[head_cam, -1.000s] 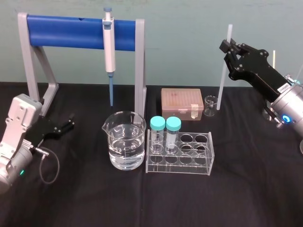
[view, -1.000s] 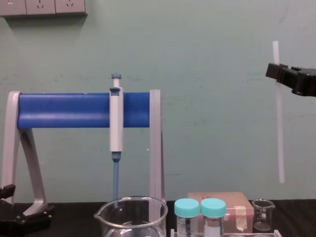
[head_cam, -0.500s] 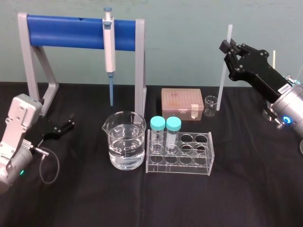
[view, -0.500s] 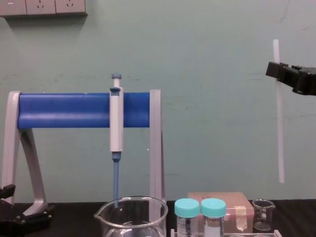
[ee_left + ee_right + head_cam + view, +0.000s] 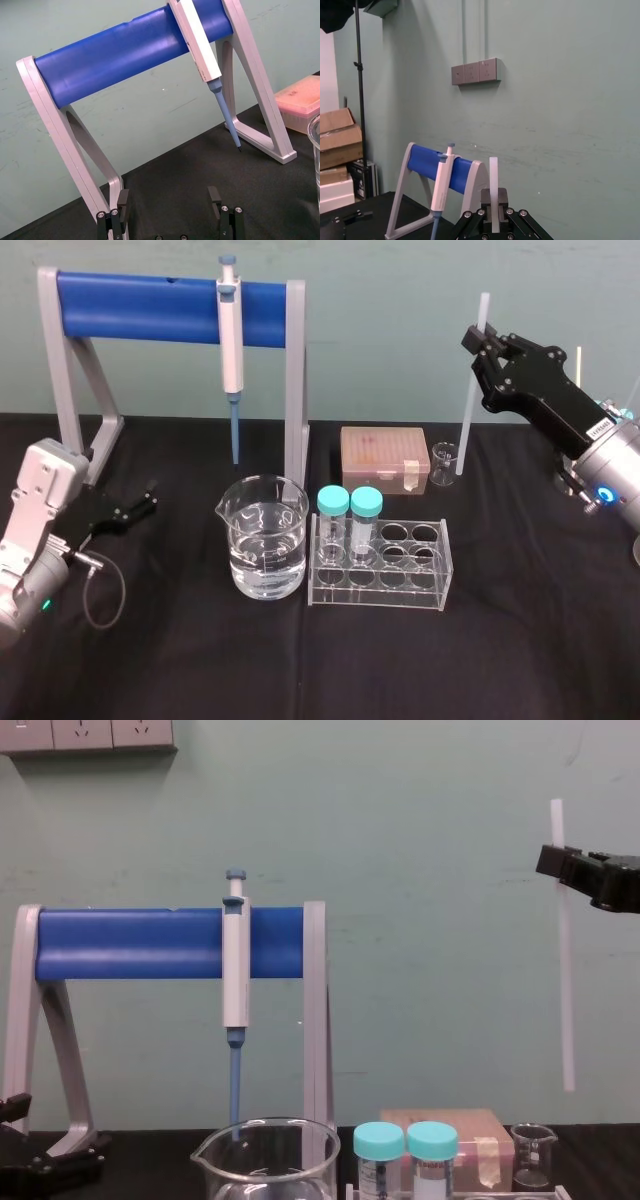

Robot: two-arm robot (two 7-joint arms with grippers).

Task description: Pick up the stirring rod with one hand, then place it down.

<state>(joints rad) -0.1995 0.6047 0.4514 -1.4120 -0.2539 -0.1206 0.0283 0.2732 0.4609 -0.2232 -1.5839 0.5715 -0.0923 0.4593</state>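
The stirring rod (image 5: 470,400) is a thin white stick hanging upright in the air at the right, well above the table. My right gripper (image 5: 478,343) is shut on its upper part, with a short end sticking out above the jaws. From the chest the stirring rod (image 5: 565,980) hangs straight down from the right gripper (image 5: 557,865), its lower end above the small beaker. In the right wrist view the stirring rod (image 5: 493,192) stands between the right gripper (image 5: 493,222) jaws. My left gripper (image 5: 148,502) rests low at the left, open in the left wrist view (image 5: 168,200), holding nothing.
A grey stand with a blue bar (image 5: 150,305) carries a pipette (image 5: 231,350). In front are a large beaker of water (image 5: 264,550), a clear tube rack (image 5: 380,565) with two teal-capped tubes, a pink tip box (image 5: 382,458) and a small beaker (image 5: 444,462).
The right gripper and the rod have shifted only very slightly; the left arm has not moved.
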